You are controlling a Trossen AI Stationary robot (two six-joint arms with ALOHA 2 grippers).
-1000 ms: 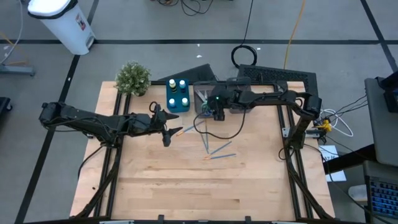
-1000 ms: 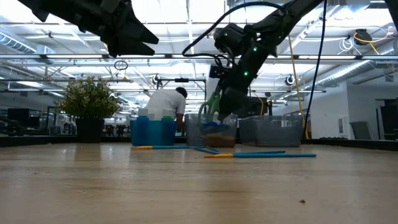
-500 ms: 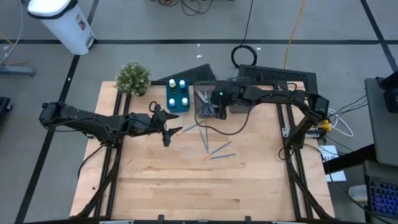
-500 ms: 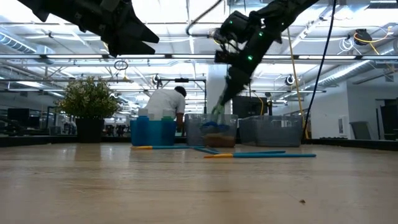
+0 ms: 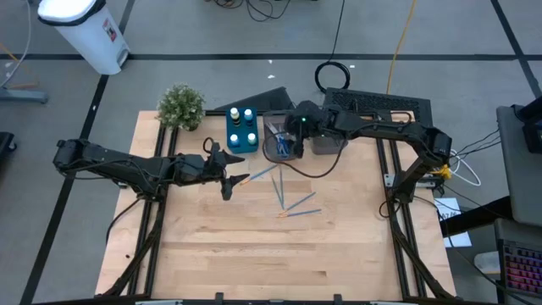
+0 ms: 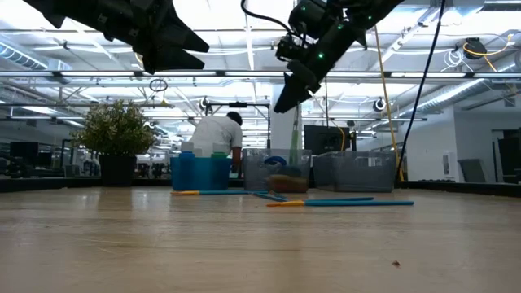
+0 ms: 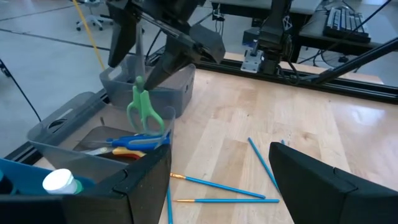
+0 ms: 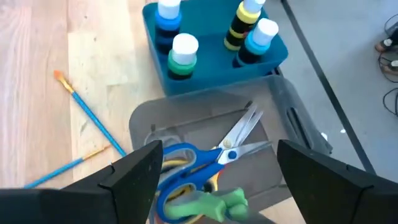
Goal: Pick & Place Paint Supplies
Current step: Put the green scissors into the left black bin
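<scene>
My right gripper (image 5: 288,142) hovers open and empty above a grey bin (image 8: 186,115). In that bin lie blue-handled scissors (image 8: 193,158) and other scissors, while a green pair (image 7: 145,112) stands up out of it. The blue bin (image 5: 243,129) next to it holds small bottles (image 8: 184,53) upright. Several thin blue brushes (image 5: 292,203) lie flat on the table. My left gripper (image 5: 229,181) hangs open and empty over the table, left of the brushes.
A second grey bin (image 5: 326,140) stands to the right of the first. At the table's far left corner is a potted plant (image 5: 181,107). Beyond the table in the low view stands a person (image 6: 216,134). Bare wood (image 5: 254,254) fills the near half.
My right gripper has risen from down in the grey bin to well above it, rolling as it went, with its fingers open throughout. The scissors have stayed in the bin.
</scene>
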